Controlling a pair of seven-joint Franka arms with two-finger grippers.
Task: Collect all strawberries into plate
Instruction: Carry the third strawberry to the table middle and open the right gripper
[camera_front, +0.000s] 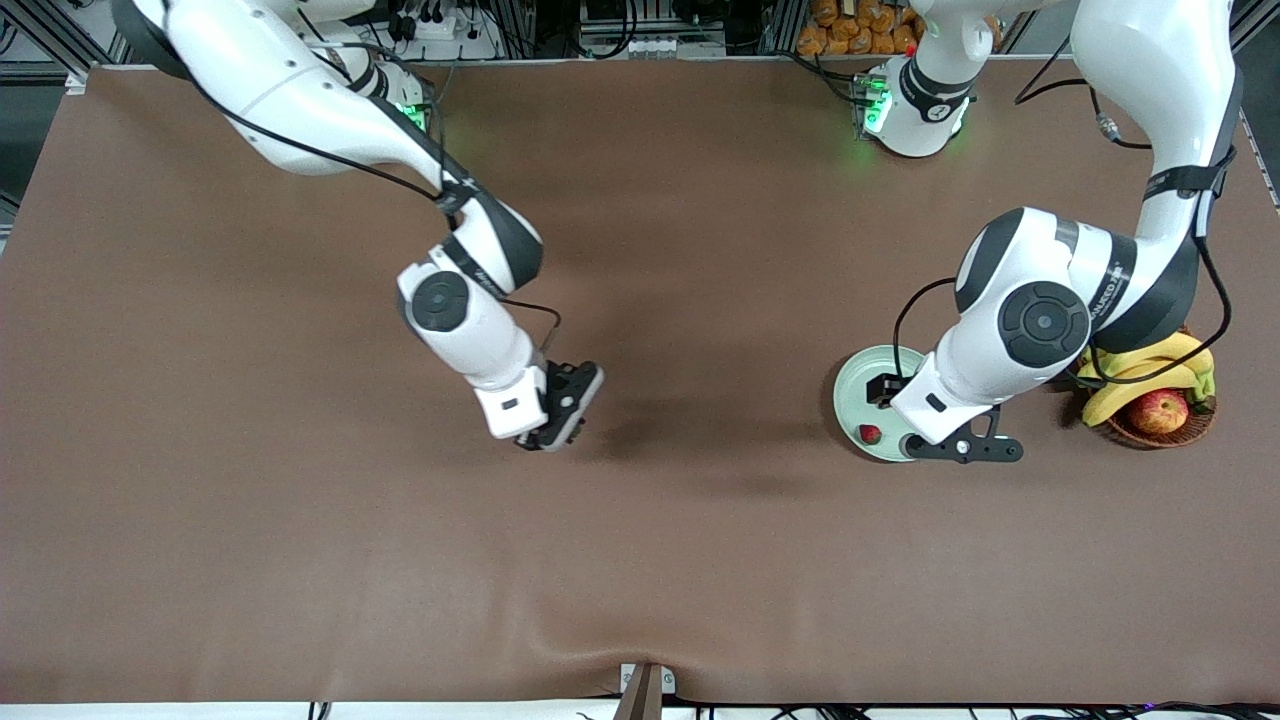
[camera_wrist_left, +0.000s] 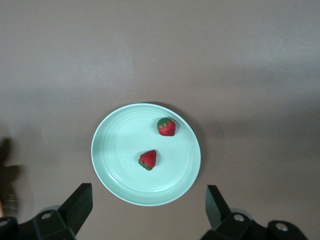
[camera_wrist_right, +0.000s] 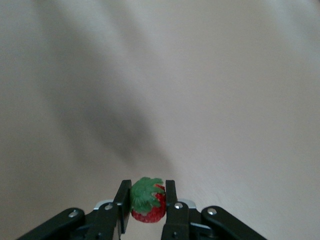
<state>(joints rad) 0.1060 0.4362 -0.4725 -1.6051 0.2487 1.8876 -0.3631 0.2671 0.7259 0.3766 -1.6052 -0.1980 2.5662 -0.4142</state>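
Two strawberries already lie in the plate, apart from each other. The plate sits on the table beside the fruit basket, toward the left arm's end. Left gripper hovers over the plate, fingers spread wide, nothing held. Right gripper is over the bare middle of the table, fingers pinching the third strawberry. Judgement: two of three done; remaining step is carrying this last berry to the plate and releasing it.

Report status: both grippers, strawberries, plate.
Right gripper shut on third strawberry, over bare table. Left gripper open over plate. Two strawberries in plate. Nothing blocking.
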